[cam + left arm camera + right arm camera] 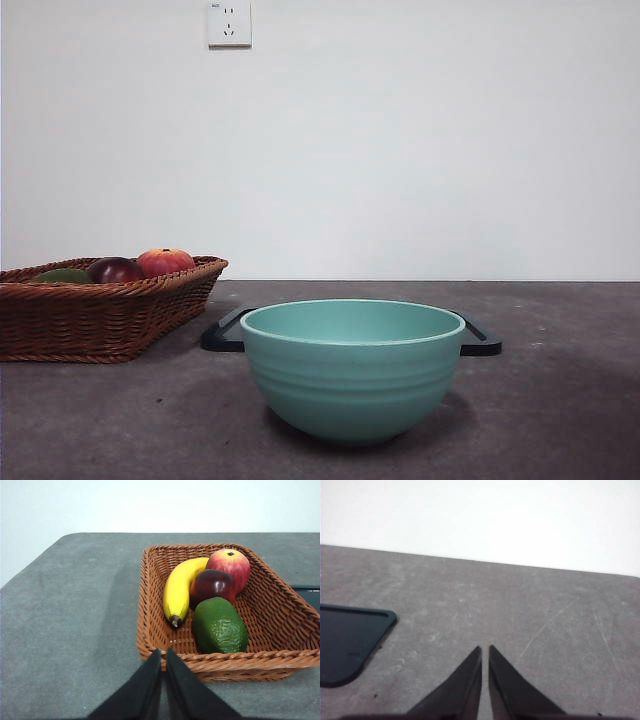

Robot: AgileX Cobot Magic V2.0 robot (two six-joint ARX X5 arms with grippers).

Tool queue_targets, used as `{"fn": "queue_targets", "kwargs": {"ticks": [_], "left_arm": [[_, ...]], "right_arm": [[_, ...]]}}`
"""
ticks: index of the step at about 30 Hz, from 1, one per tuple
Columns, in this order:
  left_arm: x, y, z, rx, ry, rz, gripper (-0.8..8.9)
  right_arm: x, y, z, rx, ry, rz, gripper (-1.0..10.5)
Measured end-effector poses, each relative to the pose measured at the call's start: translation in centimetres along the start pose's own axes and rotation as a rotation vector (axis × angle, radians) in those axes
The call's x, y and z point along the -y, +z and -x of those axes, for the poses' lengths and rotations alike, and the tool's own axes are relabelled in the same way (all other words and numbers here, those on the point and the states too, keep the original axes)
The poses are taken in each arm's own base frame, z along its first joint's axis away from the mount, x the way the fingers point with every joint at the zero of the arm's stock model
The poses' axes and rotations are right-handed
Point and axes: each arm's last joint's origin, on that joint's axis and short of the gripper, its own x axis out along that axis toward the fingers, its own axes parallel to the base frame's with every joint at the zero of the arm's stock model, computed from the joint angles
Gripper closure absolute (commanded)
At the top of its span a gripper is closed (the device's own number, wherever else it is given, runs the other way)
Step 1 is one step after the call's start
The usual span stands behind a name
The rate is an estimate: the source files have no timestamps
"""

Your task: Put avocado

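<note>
The avocado [220,626] is a dark green mottled oval lying in a brown wicker basket [155,630], at the basket's end nearest my left gripper. In the front view only its top [62,275] shows above the basket rim [110,320] at the far left. My left gripper [163,652] is shut and empty, just short of the basket's near rim. My right gripper [485,649] is shut and empty over bare table. Neither arm shows in the front view.
A yellow banana [179,587], a dark maroon fruit [212,584] [114,269] and a red-orange fruit [230,565] [165,261] share the basket. A teal bowl [352,368] stands front centre, with a black tray [480,340] [345,642] behind it.
</note>
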Motion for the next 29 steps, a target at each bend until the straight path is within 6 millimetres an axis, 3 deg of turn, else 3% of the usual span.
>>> {"fn": "queue_targets", "kwargs": {"ticks": [4,16,20,23,29], "left_arm": [[0.0,0.0,0.0,0.0,0.0,0.029,7.96],[0.0,0.2,0.0,0.01,-0.001,0.128,7.96],[-0.1,2.3,0.6,0.103,0.01,0.181,7.96],[-0.1,4.5,1.3,0.159,0.019,0.214,7.96],[-0.2,8.0,1.5,0.141,0.02,0.234,7.96]], "right_arm": [[0.0,-0.1,0.0,-0.005,0.002,-0.028,9.3],[-0.1,0.0,0.0,-0.009,0.027,-0.348,9.4],[-0.1,1.6,0.4,0.026,0.041,-0.436,9.4],[-0.1,3.9,1.0,0.062,0.057,-0.48,9.4],[-0.2,7.2,1.0,-0.016,0.105,-0.505,9.4]]}}
